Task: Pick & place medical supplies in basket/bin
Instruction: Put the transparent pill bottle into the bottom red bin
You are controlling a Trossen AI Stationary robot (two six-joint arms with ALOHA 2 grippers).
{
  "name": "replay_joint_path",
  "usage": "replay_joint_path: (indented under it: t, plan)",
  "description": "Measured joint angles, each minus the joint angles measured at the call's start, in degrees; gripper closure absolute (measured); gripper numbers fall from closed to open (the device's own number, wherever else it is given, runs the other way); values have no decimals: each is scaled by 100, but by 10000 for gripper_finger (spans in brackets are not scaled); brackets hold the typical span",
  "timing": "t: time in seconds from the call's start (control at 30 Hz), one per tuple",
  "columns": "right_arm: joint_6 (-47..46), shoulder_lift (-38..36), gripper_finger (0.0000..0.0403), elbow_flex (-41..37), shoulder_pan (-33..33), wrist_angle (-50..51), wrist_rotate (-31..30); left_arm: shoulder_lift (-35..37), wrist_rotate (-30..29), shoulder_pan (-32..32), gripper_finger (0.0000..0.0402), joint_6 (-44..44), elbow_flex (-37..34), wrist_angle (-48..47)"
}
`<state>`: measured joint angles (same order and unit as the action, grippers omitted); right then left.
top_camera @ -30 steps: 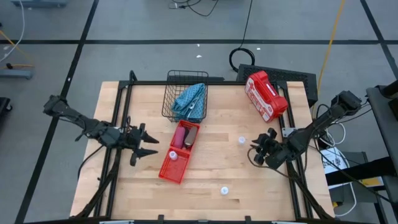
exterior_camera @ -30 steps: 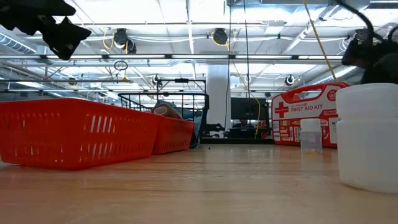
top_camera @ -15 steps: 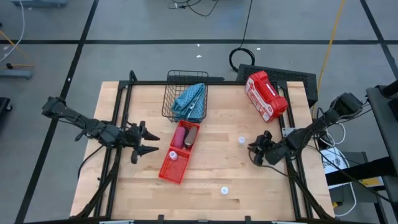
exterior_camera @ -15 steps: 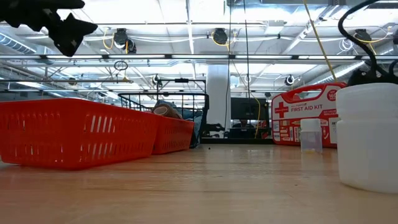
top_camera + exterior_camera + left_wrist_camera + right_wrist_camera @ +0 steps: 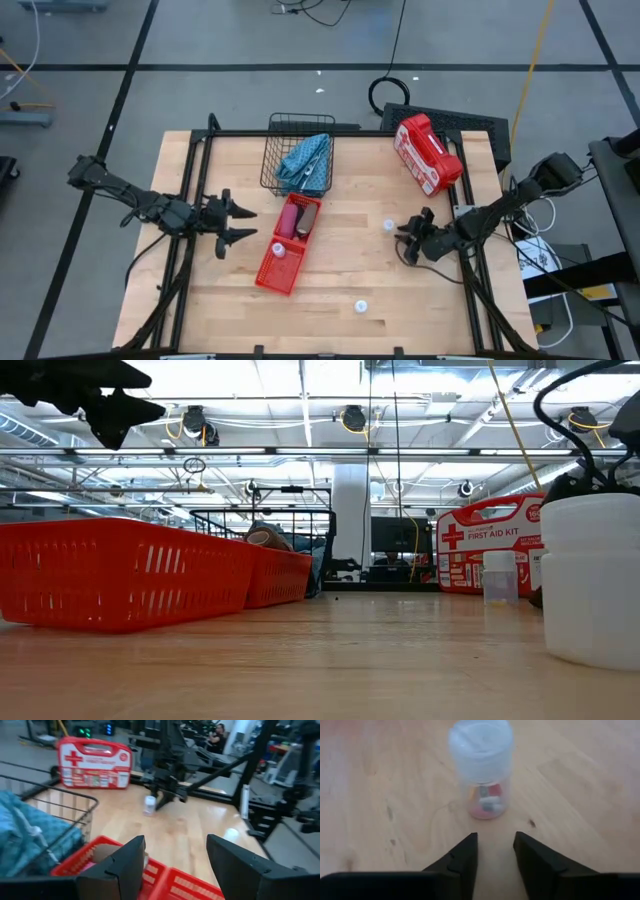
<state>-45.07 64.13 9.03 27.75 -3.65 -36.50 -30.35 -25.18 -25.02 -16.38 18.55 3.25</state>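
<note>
The right gripper (image 5: pixel 410 240) had crept closer to the vial (image 5: pixel 482 770), fingers slightly apart, so it probably needed widening and centering before pinching.

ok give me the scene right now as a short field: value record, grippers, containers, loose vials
left gripper: open, above the table beside the red bins, holding nothing
right gripper: open, fingers aimed at the nearest vial, not touching it
wire basket: holds the light-blue pouch
red bins: end to end below the basket; far one holds bandage rolls, near one holds one vial
loose vials: one by the right gripper, one near the front edge
first aid case: on the table's back right
</note>
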Motion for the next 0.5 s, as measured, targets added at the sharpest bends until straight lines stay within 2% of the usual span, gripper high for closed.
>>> replay_joint_path:
  t: [0.13,0.27,0.37,0.5]
  plan:
    - [631,211,228,-7,-2,-457,-97,0,-86,0,179,126,0,-2]
    - [751,446,182,-8,-4,-694,-191,0,-88,0,179,126,0,-4]
    - [727,681,162,-10,-4,-1051,-280,0,-90,0,179,127,0,-4]
    - [1010,1064,157,-21,-13,-1825,-269,0,-101,0,179,179,0,-2]
